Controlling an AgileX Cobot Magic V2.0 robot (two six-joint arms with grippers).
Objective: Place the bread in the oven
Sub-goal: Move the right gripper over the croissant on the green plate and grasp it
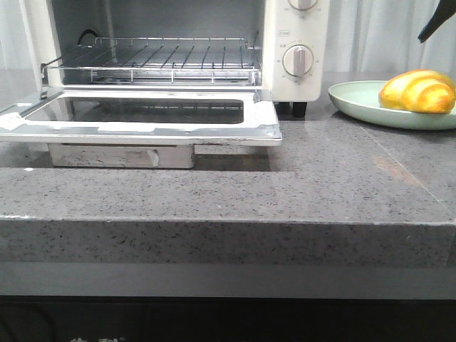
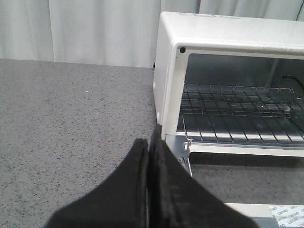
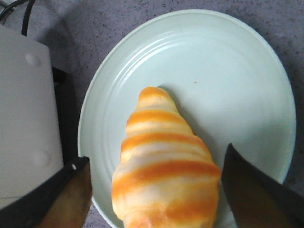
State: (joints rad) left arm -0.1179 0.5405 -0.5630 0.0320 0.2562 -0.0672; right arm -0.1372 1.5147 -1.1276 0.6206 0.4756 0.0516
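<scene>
- Left pincer [image 2: 148,156]: in the left wrist view its two black fingers are pressed together, holding nothing, above the grey speckled desk [image 1: 320,178] near the oven's left front corner.
- Oven [image 1: 281,64]: a white toaster oven stands at the left of the front view. Its glass-window door [image 1: 142,114] is dropped open and lies about level over the desk, with strips of pale tape on its frame. The wire rack [image 1: 164,60] sits inside with nothing on it. Two round knobs show on the right panel, the lower knob [image 1: 298,60] in full and the upper cut off by the frame edge; one black foot [image 1: 299,109] shows below.
- Plate [image 1: 356,103]: a pale green round plate rests on the desk just right of the oven, apart from it.
- Bread [image 1: 418,91]: a glossy golden-yellow roll with orange-brown stripes lies on the plate, toward its right side, outside the oven.
- Right pincer [image 3: 154,190]: in the right wrist view its fingers are spread wide, one on either side of the bread's broad end, above the plate; whether they touch the bread cannot be told. In the front view only a dark tip appears at the upper right edge.
</scene>
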